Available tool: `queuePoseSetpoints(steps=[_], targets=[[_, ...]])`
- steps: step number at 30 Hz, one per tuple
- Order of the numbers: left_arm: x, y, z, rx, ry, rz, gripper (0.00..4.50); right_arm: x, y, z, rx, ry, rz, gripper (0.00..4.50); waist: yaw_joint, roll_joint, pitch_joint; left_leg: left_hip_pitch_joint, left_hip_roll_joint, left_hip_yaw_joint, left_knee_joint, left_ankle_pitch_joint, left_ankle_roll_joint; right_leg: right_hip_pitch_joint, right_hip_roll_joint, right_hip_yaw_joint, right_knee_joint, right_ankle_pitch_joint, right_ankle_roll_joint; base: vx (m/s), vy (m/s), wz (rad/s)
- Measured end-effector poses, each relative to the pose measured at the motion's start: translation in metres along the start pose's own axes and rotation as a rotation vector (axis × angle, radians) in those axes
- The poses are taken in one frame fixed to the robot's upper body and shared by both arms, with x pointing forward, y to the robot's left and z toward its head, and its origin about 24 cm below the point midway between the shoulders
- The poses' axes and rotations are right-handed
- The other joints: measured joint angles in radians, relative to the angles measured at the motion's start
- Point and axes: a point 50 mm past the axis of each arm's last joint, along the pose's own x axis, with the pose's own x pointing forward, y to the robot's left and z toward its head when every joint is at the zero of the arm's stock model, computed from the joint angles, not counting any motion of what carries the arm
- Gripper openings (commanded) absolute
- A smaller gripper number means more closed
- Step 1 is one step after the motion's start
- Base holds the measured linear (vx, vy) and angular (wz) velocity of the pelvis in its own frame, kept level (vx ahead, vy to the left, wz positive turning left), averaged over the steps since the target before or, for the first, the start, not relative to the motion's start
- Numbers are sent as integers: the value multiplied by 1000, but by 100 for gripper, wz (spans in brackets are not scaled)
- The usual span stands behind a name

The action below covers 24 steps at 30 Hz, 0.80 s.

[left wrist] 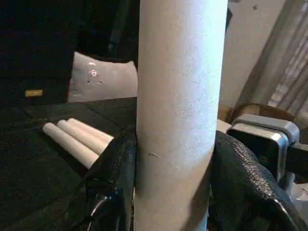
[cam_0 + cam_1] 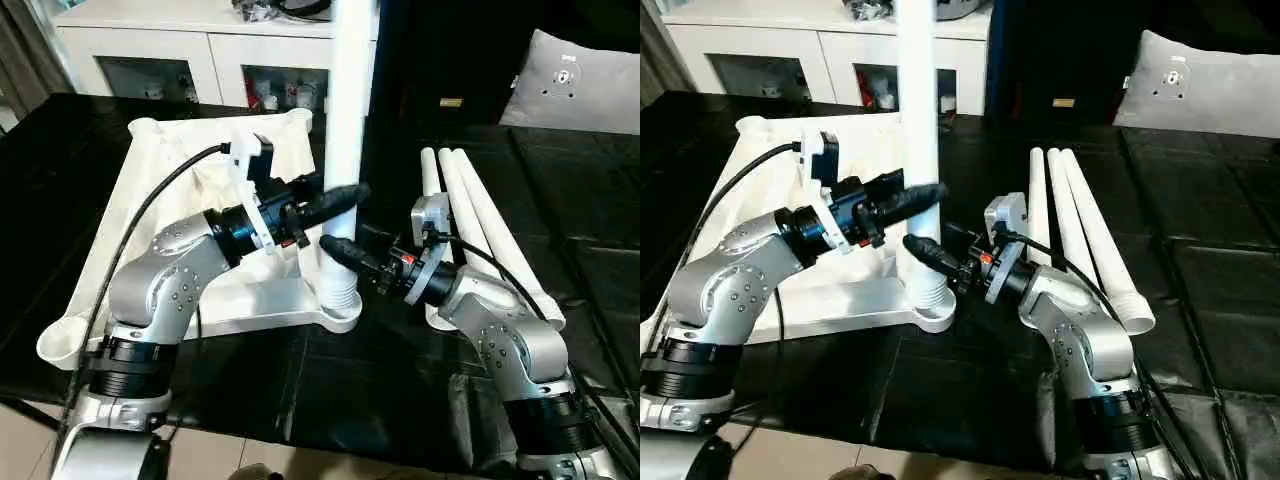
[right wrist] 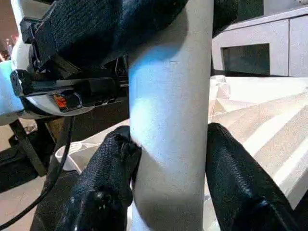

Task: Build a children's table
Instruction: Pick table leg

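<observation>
The left end effector [image 2: 338,197] sits at the centre of the left eye view, its two black fingers [image 1: 113,168] closed against either side of the upright leg [image 2: 345,120] — the left wrist view shows the pads flush against the white tube. Just below it, the right end effector [image 2: 340,250] reaches in from the right and pinches the same leg lower down, one finger [image 3: 108,173] on each side of the tube in the right wrist view. Both grips are on the one leg, the left above the right.

The leg stands vertical, running up past the top edge of the frame, and its ribbed foot sits in the round corner socket [image 2: 340,300] at the lower centre. Whether it is fully seated there is hard to judge from this angle.

The socket belongs to the table top [image 2: 150,215], a white rectangular piece lying underside up across the left half of the frame, on the black-covered bench [image 2: 400,370].

Three more legs [image 2: 470,210] lie side by side on the bench in the right half — touching one another, slanting from upper centre toward lower right, just behind the right arm.

A white cabinet [image 2: 200,50] with glass doors stands along the upper left, and a grey cushion [image 2: 575,85] rests at the upper right.
</observation>
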Motion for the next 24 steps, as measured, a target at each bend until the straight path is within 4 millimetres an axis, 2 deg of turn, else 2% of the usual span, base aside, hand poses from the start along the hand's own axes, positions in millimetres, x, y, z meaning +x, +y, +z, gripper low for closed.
queuePoseSetpoints(steps=[8, 9, 10, 13, 14, 18, 22, 24], targets=[[9, 1, 10, 15, -41, 57, 196, 5, -5, 12, -27, -28, -34, 181, 0, 0, 0, 0, 0, 0, 0, 0, 0, 0, 0, 0, -1, 0, 0, 0, 0, 0], [9, 1, 10, 16, -42, 65, 196, 5, -5, 12, -27, -27, -39, 237, 0, 0, 0, 0, 0, 0, 0, 0, 0, 0, 0, 0, -1, 0, 0, 0, 0, 0], [10, 2, 10, 12, -46, 75, 196, 5, -5, 12, -26, -27, -46, 250, 0, 0, 0, 0, 0, 0, 0, 0, 0, 0, 0, 0, -1, 0, 0, 0, 0, 0], [11, 5, 10, 1, -55, 118, 196, 5, -8, 13, -34, -24, -86, 255, 0, 0, 0, 0, 0, 0, 0, 0, 0, 0, 0, 0, 0, 0, 0, 0, 0, 0], [11, 6, 11, -1, -56, 125, 196, 5, -8, 14, -43, -20, -93, 285, 0, 0, 0, 0, 0, 0, 0, 0, 0, 0, 0, 0, 0, 0, 0, 0, 0, 0], [13, 7, 16, 8, -64, 141, 196, 6, -9, 21, -62, -25, -98, 301, 0, 0, 0, 0, 0, 0, 0, 1, 0, 0, 0, 0, 0, 0, 0, 0, 0, 0], [12, 9, 16, 8, -62, 160, 196, 4, -9, 26, -67, -38, -110, 348, 0, 0, 0, 0, 0, 0, 0, 0, 0, 0, 0, 0, 0, 0, 0, 0, 0, 0], [11, 10, 16, 17, -55, 165, 196, 3, -11, 30, -68, -49, -126, 357, 0, 0, 0, 0, 0, 0, 0, 0, 0, 0, 0, 0, 0, 0, 0, 0, 0, 0]])
